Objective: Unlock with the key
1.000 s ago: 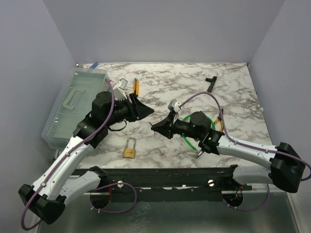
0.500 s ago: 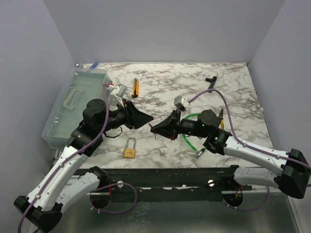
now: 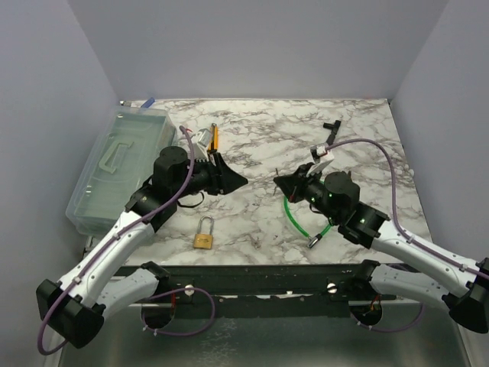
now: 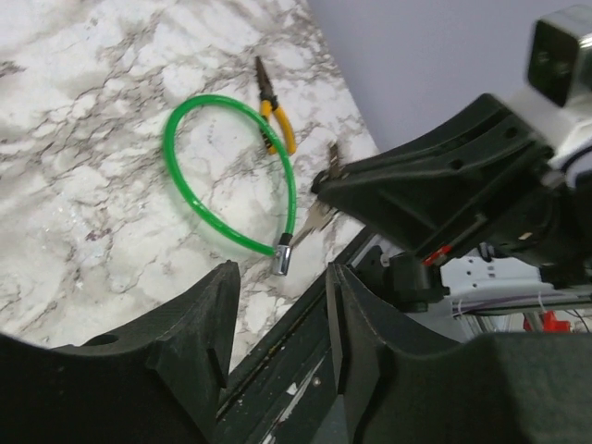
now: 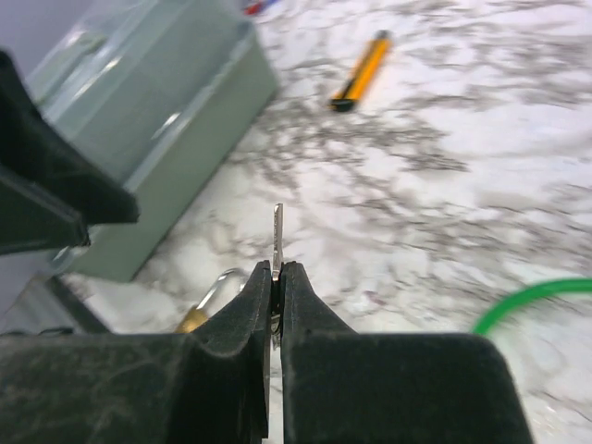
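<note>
A marble bench [image 3: 252,138] is walled in pale grey. A clear lidded box [image 3: 114,164] is set at its left edge; its contents cannot be made out. The key [image 5: 277,231] is pinched edge-on by the right claw [image 5: 277,268] above the bench, its bow hidden. The left claw [image 3: 229,177] is held spread, empty. The right claw has been drawn back rightward since the earlier frame.
</note>
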`<control>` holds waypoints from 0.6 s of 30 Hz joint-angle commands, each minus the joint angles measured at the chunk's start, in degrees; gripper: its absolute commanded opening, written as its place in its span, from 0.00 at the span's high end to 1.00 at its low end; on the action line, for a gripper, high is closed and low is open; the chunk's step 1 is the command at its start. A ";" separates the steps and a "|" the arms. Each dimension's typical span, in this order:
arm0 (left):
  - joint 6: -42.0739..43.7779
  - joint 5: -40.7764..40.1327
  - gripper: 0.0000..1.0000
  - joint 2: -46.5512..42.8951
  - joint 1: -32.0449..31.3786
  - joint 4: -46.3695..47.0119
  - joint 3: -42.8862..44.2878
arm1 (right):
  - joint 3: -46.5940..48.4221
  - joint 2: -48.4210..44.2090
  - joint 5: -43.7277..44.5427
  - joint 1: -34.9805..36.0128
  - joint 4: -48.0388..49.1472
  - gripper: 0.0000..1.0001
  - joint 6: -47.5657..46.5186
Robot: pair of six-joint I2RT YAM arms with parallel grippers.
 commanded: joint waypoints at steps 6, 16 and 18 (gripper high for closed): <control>5.78 -12.17 0.42 17.59 -10.57 -2.85 6.37 | 3.88 -3.19 11.48 -12.68 -14.18 1.00 2.93; -2.37 -18.46 0.39 38.09 -19.20 -4.71 15.30 | 2.83 -9.28 18.56 -14.50 -17.45 0.99 3.76; -5.82 -18.39 0.39 41.84 -19.94 -4.84 17.25 | 2.55 -10.13 19.11 -14.47 -18.24 0.99 4.06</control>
